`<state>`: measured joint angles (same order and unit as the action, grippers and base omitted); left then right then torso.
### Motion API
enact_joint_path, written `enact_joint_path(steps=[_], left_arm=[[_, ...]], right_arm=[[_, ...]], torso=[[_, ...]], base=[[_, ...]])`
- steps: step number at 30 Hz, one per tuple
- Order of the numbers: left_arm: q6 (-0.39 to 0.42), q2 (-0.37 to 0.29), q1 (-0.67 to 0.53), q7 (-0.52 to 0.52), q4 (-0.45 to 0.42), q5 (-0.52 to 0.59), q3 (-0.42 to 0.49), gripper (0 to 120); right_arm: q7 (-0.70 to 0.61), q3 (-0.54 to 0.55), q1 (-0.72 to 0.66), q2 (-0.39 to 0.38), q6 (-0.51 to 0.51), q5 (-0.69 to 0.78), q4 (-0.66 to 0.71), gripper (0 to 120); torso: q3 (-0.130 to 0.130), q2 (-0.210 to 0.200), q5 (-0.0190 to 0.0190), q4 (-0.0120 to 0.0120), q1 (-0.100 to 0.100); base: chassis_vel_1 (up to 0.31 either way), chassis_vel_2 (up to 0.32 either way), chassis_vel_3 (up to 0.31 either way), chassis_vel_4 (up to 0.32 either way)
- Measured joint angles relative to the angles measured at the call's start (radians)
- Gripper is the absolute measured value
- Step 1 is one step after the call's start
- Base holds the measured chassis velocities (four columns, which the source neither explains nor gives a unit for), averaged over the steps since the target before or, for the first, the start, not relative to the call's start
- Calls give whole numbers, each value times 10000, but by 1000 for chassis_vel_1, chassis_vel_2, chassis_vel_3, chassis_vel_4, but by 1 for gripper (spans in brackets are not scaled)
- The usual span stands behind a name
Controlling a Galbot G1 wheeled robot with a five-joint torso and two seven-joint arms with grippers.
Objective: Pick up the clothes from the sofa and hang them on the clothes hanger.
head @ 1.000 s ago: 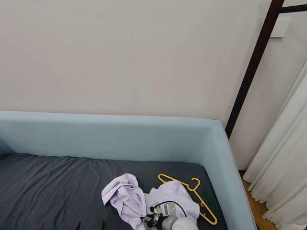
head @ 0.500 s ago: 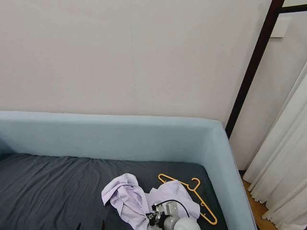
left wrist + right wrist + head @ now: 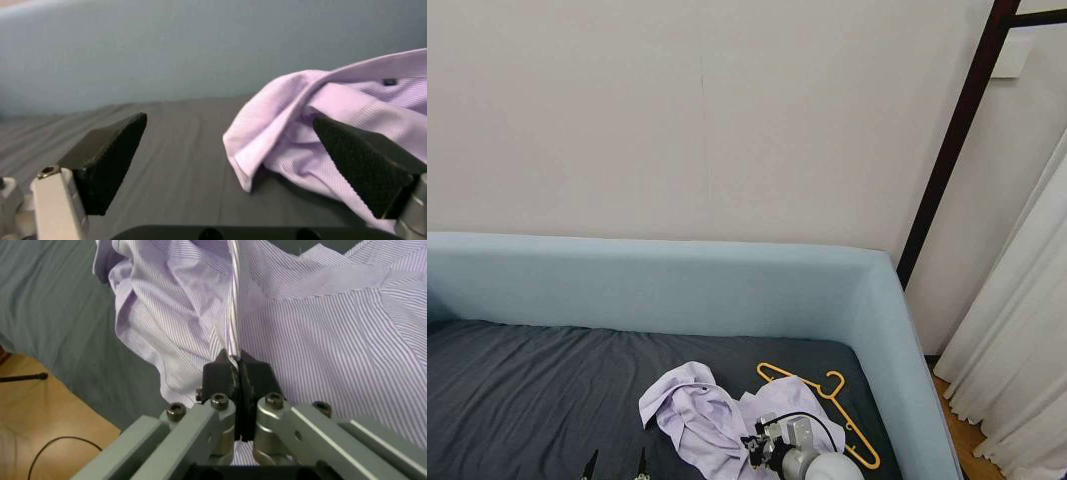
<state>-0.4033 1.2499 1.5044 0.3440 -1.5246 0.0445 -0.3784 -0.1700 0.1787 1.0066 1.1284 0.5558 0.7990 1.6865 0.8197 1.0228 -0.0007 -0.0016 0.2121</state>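
A crumpled lilac striped shirt lies on the dark sofa seat, with an orange hanger partly under it on its right. My right gripper is shut on a raised fold of the shirt; in the head view that arm sits at the shirt's near edge. My left gripper stands open just left of the shirt, its black fingertips poking up at the bottom of the head view.
The light blue sofa back and right armrest fence the seat. A dark rack pole rises at the right against the wall, with white curtains beside it. Wooden floor shows past the sofa.
My right arm has shifted a little to the right with the shirt fold in its grip, pulling the fabric. The left fingertips have crept slightly farther into view.
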Motion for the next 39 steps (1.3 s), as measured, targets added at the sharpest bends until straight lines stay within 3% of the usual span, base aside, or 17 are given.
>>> enact_joint_path(steps=[5, 19, 21, 23, 25, 27, 29, 32, 35, 36, 38, 39], left_arm=[[233, -238, -1362, 405, 1522, -272, 677, 98], [283, -192, -2575, 392, 3498, -44, 1364, 97], [16, 11, -3090, 376, 4384, -370, 1506, 96], [-6, 29, -3127, 376, 4452, -390, 1511, 96], [-75, 92, -3250, 376, 4677, -428, 1526, 93], [-192, 186, -3398, 376, 5076, -507, 1541, 80], [-223, 199, -3416, 376, 5138, -535, 1541, 78], [-449, 275, -3460, 383, 5382, -706, 1470, 63], [-553, 298, -3490, 412, 5499, -773, 1419, 58], [-601, 303, -3515, 430, 5569, -786, 1398, 50], [-646, 304, -3552, 443, 5634, -788, 1387, 45], [-834, 331, -3727, 398, 5765, -789, 1358, 31]], right_arm=[[-61, -163, 193, -129, 49, 134, 243, 0], [-179, -431, 302, -196, 155, 349, 452, 0], [-200, -499, 346, -212, 160, 386, 475, 0], [-208, -503, 352, -212, 162, 386, 482, 0], [-234, -519, 378, -209, 176, 395, 517, 0], [-271, -527, 411, -221, 199, 421, 570, 0], [-275, -527, 416, -225, 203, 423, 572, 0], [-278, -541, 455, -240, 210, 424, 572, 0], [-278, -549, 478, -240, 212, 423, 572, 0], [-277, -550, 492, -236, 212, 420, 572, 0], [-276, -551, 510, -229, 212, 417, 573, 0], [-267, -568, 535, -221, 215, 416, 611, 0]], torso=[[0, -1, -1, 3, 2], [0, -2, -1, 5, 2], [0, -2, -2, 3, 2], [1, -2, -1, 3, 2], [1, -2, 0, 3, 2], [0, -2, -1, 4, 1], [0, -2, 0, 4, 2], [-1, -1, -1, 4, 1], [0, 0, -1, 4, 0], [-1, 0, -1, 4, 0], [0, 0, -1, 4, 0], [-1, 0, 0, 4, 0]], base=[[0, 0, 0, 0], [0, 0, 0, 0], [0, 0, 0, 0], [0, 0, 0, 0], [0, 0, 0, 0], [0, 0, 0, 0], [0, 0, 0, 0], [0, 0, 0, 0], [0, 0, 0, 0], [0, 0, 0, 0], [0, 0, 0, 0], [0, 0, 0, 0]])
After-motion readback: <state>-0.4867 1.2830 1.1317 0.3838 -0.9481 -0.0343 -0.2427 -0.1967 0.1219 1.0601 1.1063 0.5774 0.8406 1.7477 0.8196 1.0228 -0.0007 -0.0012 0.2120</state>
